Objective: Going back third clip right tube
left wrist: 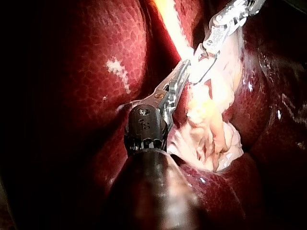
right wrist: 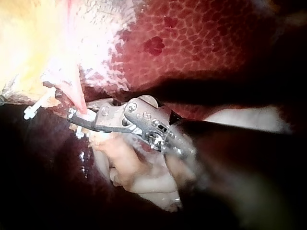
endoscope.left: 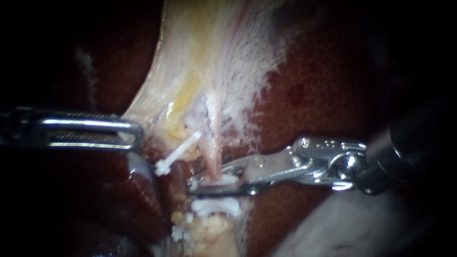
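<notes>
The right tool (endoscope.left: pixel 209 184) sits with jaws slightly apart around the right tube (endoscope.left: pixel 213 152), a white clip (endoscope.left: pixel 223 180) between them and a lower clip (endoscope.left: pixel 215 207) just beneath. The left tool (left wrist: pixel 188 64) clamps pale tissue (left wrist: pixel 211 105). Its grip reads best in the left wrist view; clips show only in the other two.

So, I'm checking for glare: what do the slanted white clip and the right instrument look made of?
Slanted clip: probably plastic, matte opaque white, no glints. Right instrument: metal, polished silver, bright highlights on its hinged links.
</notes>
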